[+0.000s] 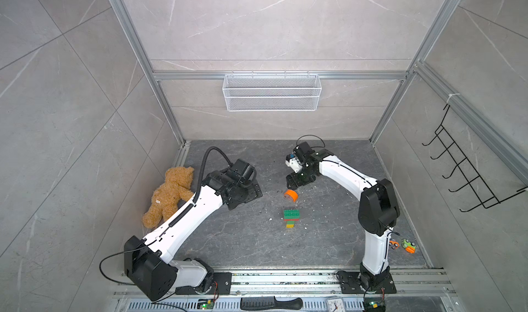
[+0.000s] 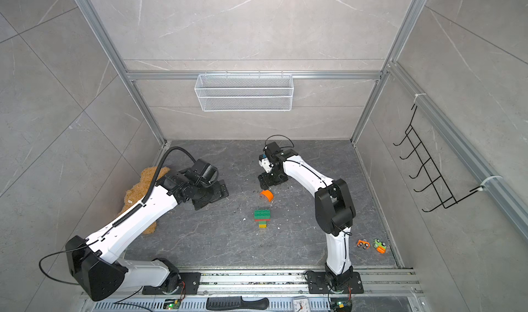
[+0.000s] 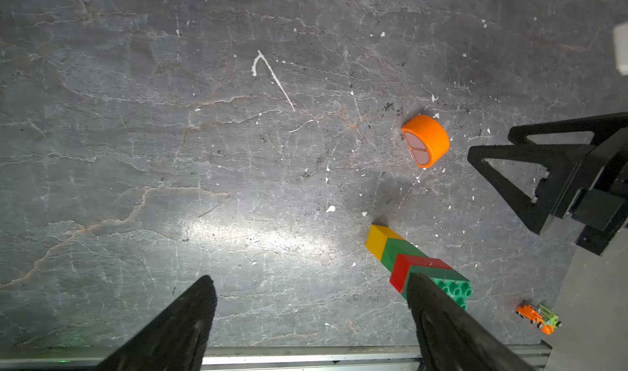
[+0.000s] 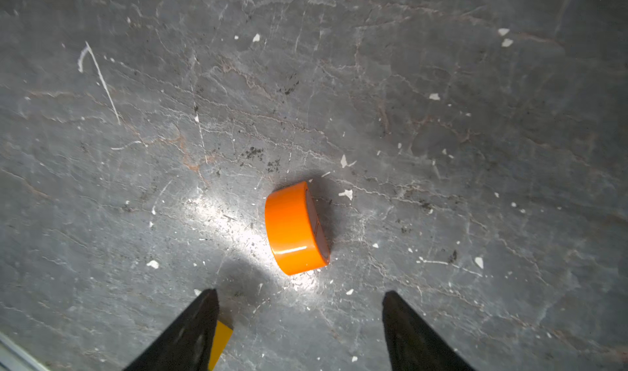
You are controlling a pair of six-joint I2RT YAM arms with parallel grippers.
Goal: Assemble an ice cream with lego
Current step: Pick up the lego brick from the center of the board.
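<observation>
Yellow brick mostly behind right gripper (teddy bear half-hidden)

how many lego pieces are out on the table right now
5. Four are stuck together in the middle: wide green brick, red brick, narrow green brick, yellow brick. The orange half-round piece lies loose just beyond them, toward the back. More may be hidden.

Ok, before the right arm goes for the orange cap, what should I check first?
1. Right pincer open and empty: ok.
2. Orange half-round piece between its jaws: not ok, it lies out ahead.
3. Piece apart from the brick stack: ok.
4. Stack's studs upward: ok, it stands upright.
5. Left pincer steadying the stack: not ok, open, empty.
6. Right pincer's height over the table: not ok, still well above it.
</observation>
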